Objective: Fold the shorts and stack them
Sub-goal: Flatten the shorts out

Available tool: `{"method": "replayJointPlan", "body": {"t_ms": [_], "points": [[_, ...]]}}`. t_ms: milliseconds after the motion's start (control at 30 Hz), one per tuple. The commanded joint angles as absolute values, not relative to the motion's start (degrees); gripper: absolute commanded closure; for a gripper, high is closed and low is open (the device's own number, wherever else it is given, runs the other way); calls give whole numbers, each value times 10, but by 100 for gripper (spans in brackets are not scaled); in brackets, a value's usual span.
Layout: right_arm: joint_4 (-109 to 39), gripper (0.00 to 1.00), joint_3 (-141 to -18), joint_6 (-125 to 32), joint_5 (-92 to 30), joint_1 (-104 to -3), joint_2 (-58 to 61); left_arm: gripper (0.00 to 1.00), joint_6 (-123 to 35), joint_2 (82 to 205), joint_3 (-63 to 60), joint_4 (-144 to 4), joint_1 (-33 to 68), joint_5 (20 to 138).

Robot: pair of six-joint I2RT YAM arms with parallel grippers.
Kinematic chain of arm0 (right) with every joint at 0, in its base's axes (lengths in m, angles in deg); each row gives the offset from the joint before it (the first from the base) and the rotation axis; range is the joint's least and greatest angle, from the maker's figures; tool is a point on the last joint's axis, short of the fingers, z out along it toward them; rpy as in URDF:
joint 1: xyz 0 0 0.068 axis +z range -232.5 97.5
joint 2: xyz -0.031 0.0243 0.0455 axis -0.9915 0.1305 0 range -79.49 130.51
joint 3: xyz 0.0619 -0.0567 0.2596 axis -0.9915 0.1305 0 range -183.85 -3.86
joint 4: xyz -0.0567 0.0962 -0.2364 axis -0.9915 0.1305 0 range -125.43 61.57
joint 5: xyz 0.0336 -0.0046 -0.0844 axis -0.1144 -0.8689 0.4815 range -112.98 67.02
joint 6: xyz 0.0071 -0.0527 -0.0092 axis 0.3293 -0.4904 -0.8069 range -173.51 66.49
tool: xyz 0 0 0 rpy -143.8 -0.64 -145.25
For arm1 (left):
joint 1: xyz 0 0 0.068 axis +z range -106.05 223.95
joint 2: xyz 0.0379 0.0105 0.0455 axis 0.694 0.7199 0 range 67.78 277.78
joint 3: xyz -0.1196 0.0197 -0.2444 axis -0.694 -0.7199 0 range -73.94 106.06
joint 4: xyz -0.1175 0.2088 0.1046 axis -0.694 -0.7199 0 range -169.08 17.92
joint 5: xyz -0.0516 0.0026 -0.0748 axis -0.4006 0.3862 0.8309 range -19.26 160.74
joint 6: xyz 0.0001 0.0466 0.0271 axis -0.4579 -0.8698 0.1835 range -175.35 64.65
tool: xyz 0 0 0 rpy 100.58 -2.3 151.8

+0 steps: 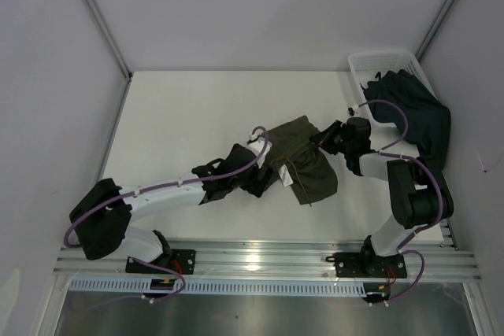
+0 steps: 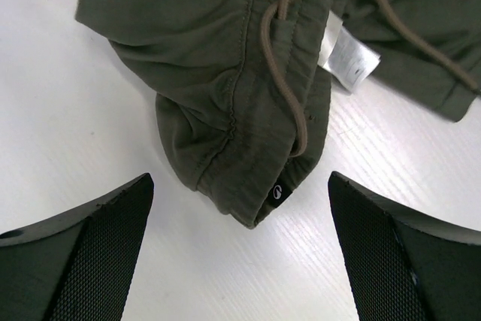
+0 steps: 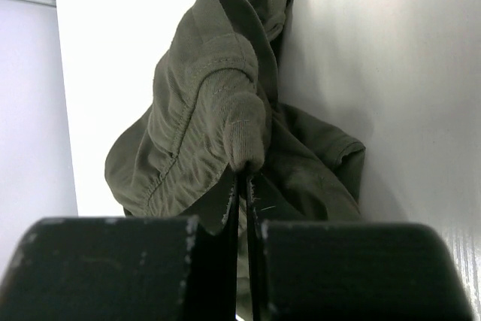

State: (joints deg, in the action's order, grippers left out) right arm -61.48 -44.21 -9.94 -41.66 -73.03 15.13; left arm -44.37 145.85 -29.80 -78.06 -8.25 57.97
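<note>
The olive-green shorts [image 1: 303, 161] lie crumpled at the table's middle, with a drawstring and a white label showing. My left gripper [image 1: 264, 175] is open at their left edge; in the left wrist view the waistband corner [image 2: 248, 148] lies just beyond the two spread fingers [image 2: 83, 253], untouched. My right gripper [image 1: 324, 138] is shut on a fold of the olive shorts [image 3: 225, 110] at their right side, the cloth bunched over the fingertips [image 3: 245, 174]. The dark navy-teal shorts [image 1: 413, 116] hang over the basket at the far right.
A white mesh basket [image 1: 370, 64] stands at the back right corner, partly under the navy-teal shorts. Grey walls close in the table on three sides. A metal rail [image 1: 268, 261] runs along the near edge.
</note>
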Motion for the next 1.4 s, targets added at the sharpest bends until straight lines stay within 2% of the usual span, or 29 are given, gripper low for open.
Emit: {"method": "replayJointPlan", "body": {"t_ms": [0,333,833,933,967,1067,1233,1333,1367], "points": [[-612,100,-454,-115,-406,-727,130,1,-483,1491,-253,-830,-108,533],[-596,100,-467,-116,-420,-728,142,1,-523,1566,-224,-866,-192,460],[-604,100,-464,-111,-438,-728,144,2,-522,1655,-181,-880,-195,368],[-605,100,-463,-111,-436,-727,142,21,-524,1665,-175,-881,-195,369],[-604,100,-463,-112,-436,-727,141,38,-521,1669,-173,-883,-195,367],[-602,100,-463,-112,-436,-727,141,57,-518,1673,-173,-890,-195,360],[-600,100,-463,-112,-435,-729,138,64,-511,1675,-183,-894,-195,364],[-593,100,-464,-112,-432,-734,134,75,-503,1675,-183,-905,-195,368],[-583,100,-467,-112,-430,-733,132,83,-499,1674,-182,-907,-195,368]]}}
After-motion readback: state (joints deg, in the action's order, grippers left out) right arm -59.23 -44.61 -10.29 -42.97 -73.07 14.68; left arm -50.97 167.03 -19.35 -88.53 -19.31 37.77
